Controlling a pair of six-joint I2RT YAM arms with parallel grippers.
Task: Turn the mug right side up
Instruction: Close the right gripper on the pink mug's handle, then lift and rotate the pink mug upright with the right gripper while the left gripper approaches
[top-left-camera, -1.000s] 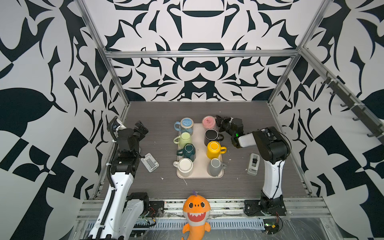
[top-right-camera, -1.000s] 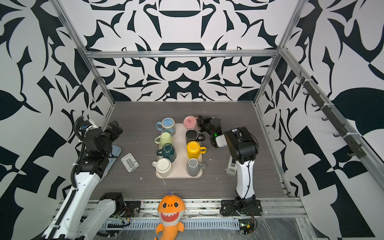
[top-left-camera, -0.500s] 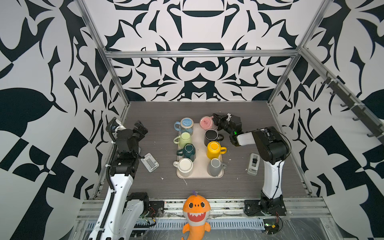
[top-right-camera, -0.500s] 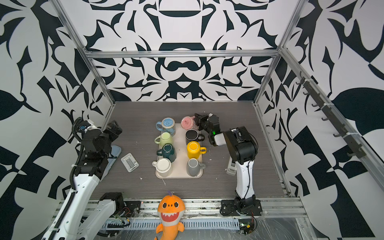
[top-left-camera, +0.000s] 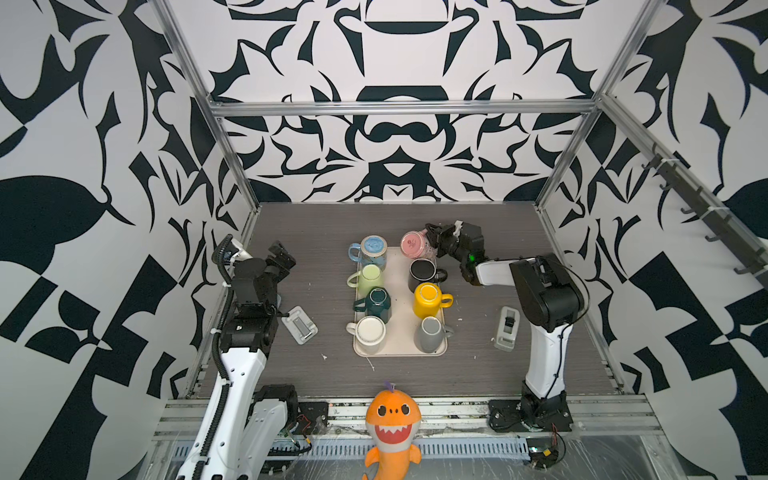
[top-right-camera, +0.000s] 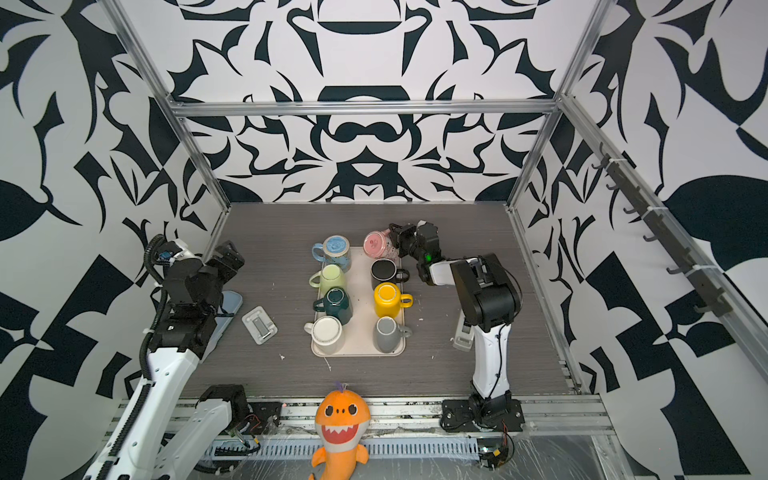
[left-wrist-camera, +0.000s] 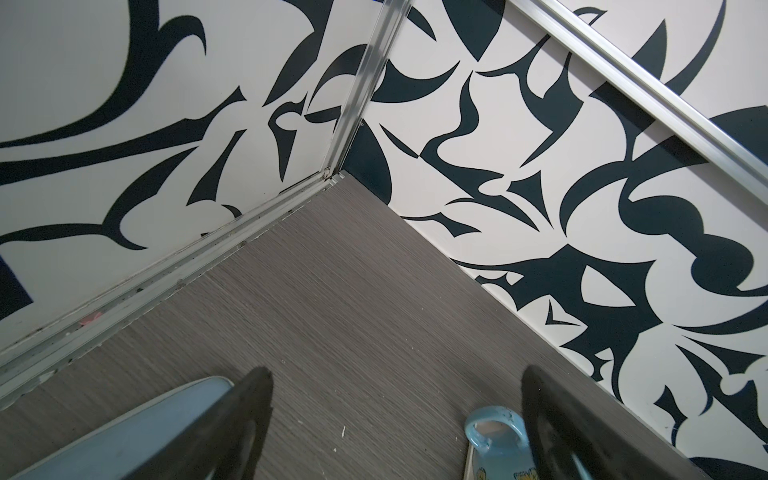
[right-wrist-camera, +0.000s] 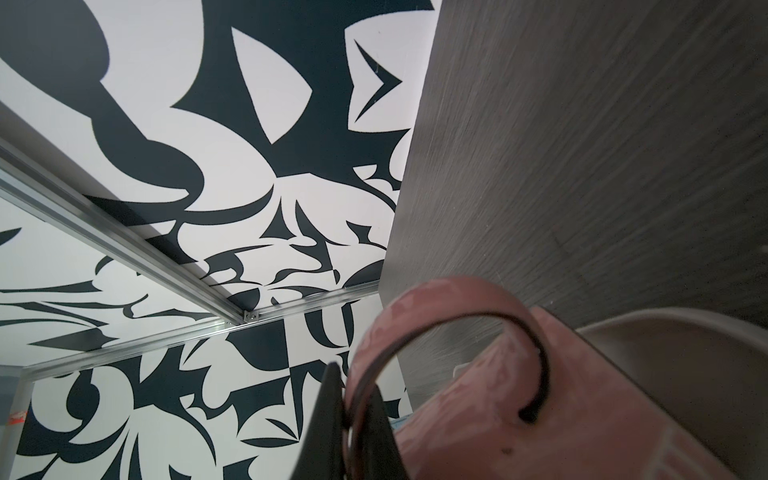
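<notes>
A pink mug hangs tilted over the far right corner of the beige tray, its printed base turned up toward the camera in both top views. My right gripper is shut on the mug's handle; the right wrist view shows both black fingers pinching the handle's loop, with the pink body beside them. My left gripper stands open and empty near the left wall, well away from the tray.
Several other mugs fill the tray: blue, light green, dark green, white, black, yellow, grey. A tape dispenser, a small grey device and a plush shark lie around.
My right gripper has risen a little with the pink mug's handle in it, and the mug has tipped further over. The left arm has barely moved.
</notes>
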